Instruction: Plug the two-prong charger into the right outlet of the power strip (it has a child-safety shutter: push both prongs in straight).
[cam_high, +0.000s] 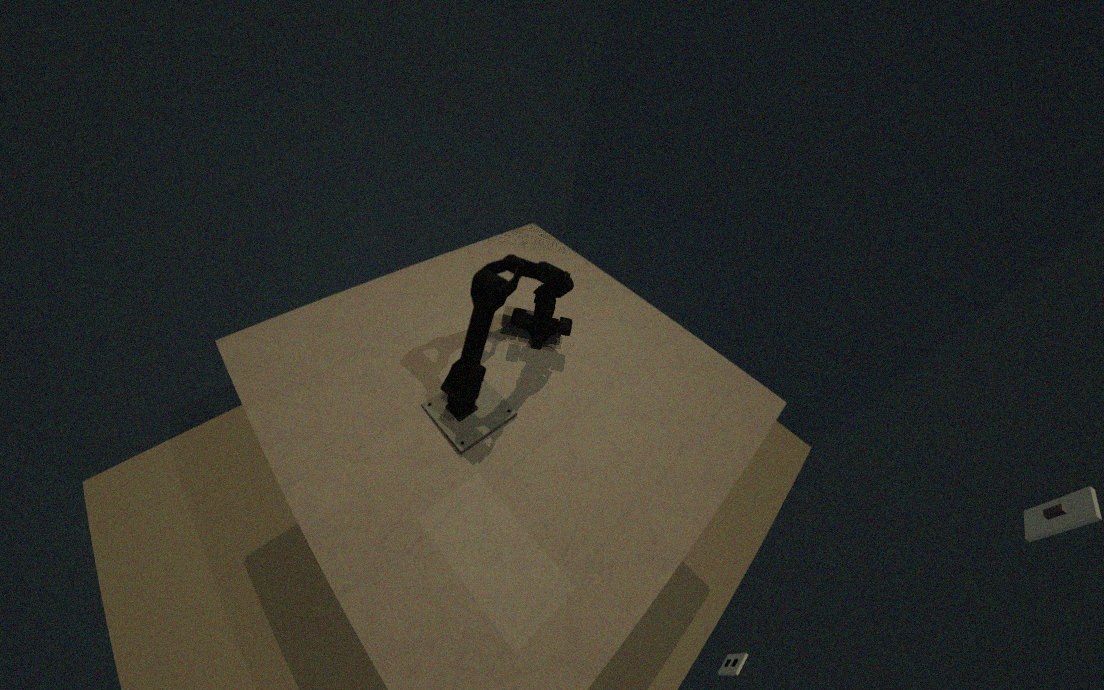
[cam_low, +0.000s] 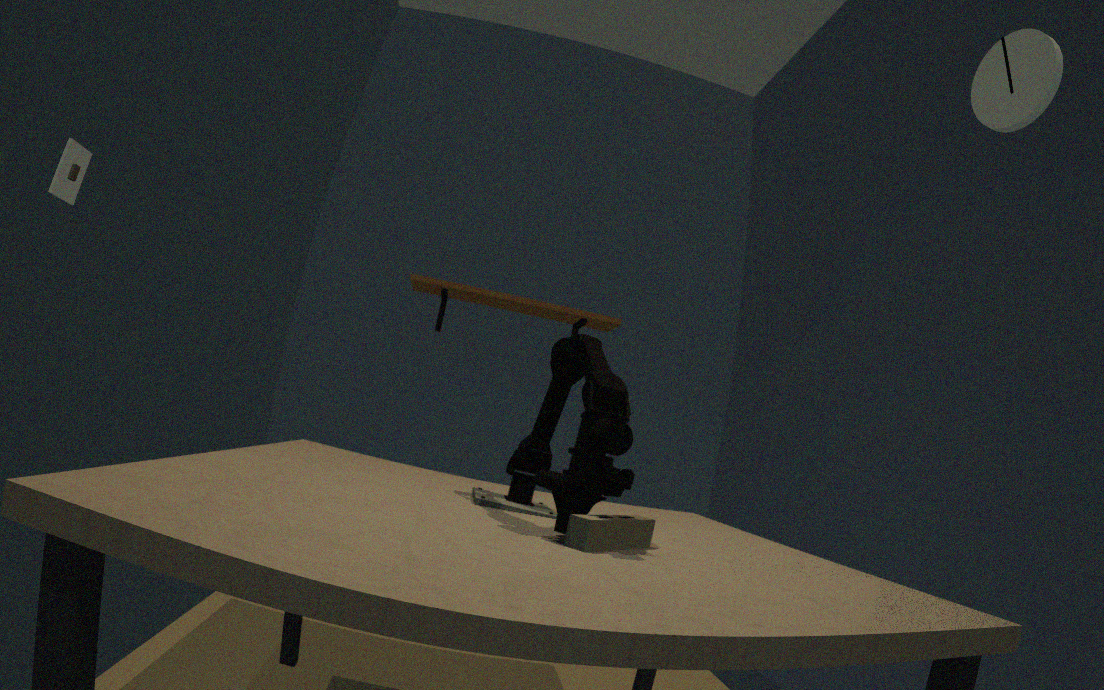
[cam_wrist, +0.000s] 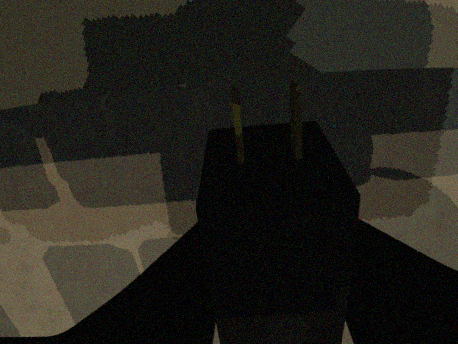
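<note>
My gripper is shut on the black two-prong charger. Its fingers press it from left and right in the wrist view. Two thin brassy prongs show, pointing up the wrist view, side by side. The power strip is a pale box on the table in the exterior view. My gripper is at its left end there, low over the table. In the top view the arm covers most of the strip. The outlets cannot be made out in the dark, and whether the prong tips touch the strip cannot be told.
The arm's base plate is bolted to the pale table. Shadows of the arm fall around the gripper. A wooden shelf, a round clock and a wall switch are on the walls.
</note>
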